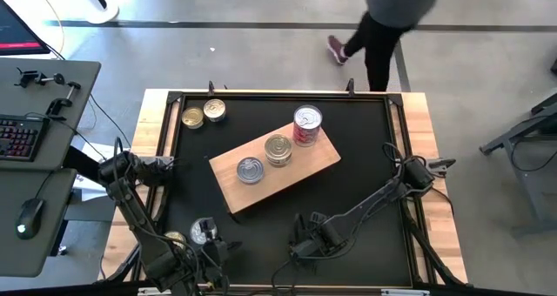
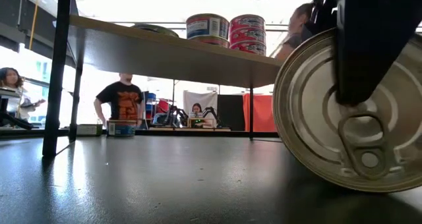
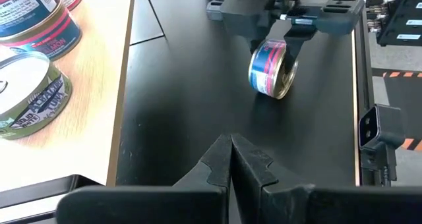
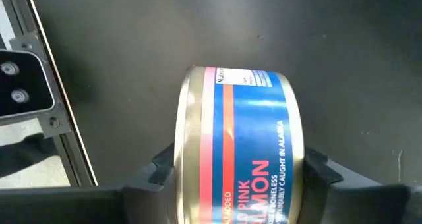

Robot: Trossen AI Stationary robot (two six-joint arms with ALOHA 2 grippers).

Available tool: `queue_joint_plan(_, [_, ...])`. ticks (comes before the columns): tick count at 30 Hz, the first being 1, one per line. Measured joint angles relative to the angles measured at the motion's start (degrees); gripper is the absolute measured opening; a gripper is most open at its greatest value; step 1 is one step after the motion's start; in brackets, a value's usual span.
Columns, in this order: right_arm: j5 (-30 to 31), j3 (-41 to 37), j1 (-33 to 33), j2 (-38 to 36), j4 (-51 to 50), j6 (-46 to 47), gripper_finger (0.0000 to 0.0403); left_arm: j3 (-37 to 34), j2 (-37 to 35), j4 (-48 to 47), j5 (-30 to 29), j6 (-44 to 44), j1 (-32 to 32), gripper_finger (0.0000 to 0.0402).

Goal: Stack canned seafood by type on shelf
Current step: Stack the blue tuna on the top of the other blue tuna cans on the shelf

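High view: right gripper [image 1: 306, 242] low at the near edge of the surface [image 1: 365, 157], shelf [image 1: 324, 157] well up and to its left, carrying three stacks.

Low view: salmon tin [image 2: 343, 118] on edge, pull-tab end facing out, touching the surface.

Left wrist view: left gripper [image 3: 232, 159] pinched shut, empty, apart from the tin.

Right wrist view: fingers [image 4: 155, 168] flanking the tin's flat ends, axis lying level; grip not certain.
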Motion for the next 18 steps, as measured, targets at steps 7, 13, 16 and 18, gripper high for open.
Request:
queue_joint_plan(7, [-1.5, -0.02, 0.22, -4.03, -0.59, -1.62, 0.0169, 0.0, -3.82, -0.13, -0.47, 0.04, -1.92, 0.0])
queue_joint_plan(13, [3.73, 0.0, 2.45, -11.51, -5.76, -1.74, 0.0169, 0.02, -9.33, -0.87, -5.11, 0.06, -3.66, 0.0])
queue_joint_plan(16, [8.72, -1.25, 4.14, -15.86, -8.64, 2.27, 0.0169, 0.07, -10.47, -0.86, -7.4, 0.06, -3.74, 0.0])
queue_joint_plan(18, [10.29, -5.13, 5.25, -19.4, -8.19, 6.49, 0.0169, 0.07, -10.48, -0.9, -8.36, 0.1, -3.74, 0.0])
